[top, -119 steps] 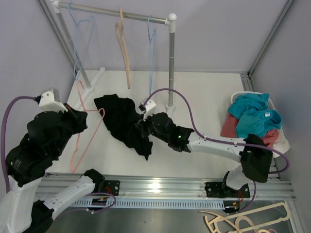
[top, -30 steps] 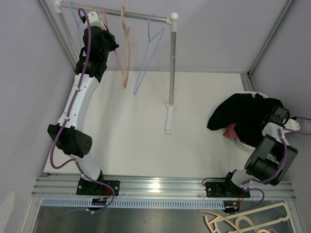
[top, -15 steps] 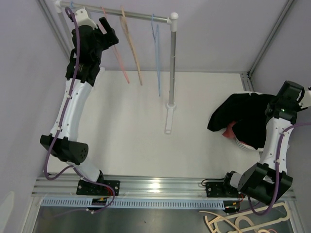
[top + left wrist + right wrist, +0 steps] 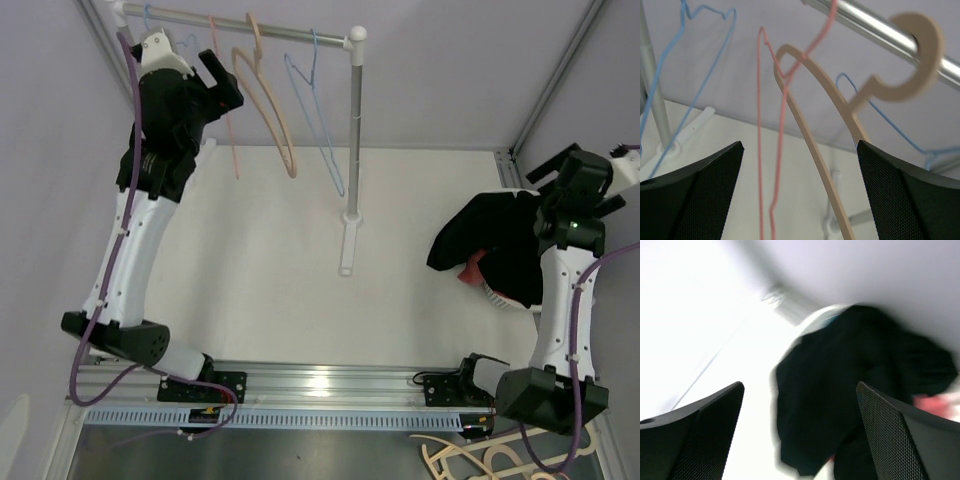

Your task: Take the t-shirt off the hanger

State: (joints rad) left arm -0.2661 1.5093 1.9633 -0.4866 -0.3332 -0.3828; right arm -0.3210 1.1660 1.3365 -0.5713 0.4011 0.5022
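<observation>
The black t-shirt [image 4: 495, 235] lies heaped over the white basket [image 4: 497, 297] at the right, free of any hanger; the right wrist view looks down on the t-shirt [image 4: 840, 390]. My right gripper [image 4: 578, 185] hovers above it, open and empty [image 4: 800, 440]. The pink wire hanger [image 4: 228, 110] hangs bare on the rail [image 4: 280, 33] at the back left. My left gripper [image 4: 222, 82] stands open just beside it. In the left wrist view the pink hanger [image 4: 760, 150] dangles ahead of the spread fingers [image 4: 695, 195], untouched.
A beige hanger [image 4: 268, 95] and a blue wire hanger [image 4: 318, 115] share the rail, with another blue one [image 4: 150, 18] at its far left. The rack's post [image 4: 353, 130] and foot [image 4: 346, 245] stand mid-table. Red cloth [image 4: 470, 270] peeks from under the t-shirt.
Both grippers have opened. The left let go of the pink hanger on the rail and drew back; the right released the t-shirt onto the basket and rose. The hangers are swinging.
</observation>
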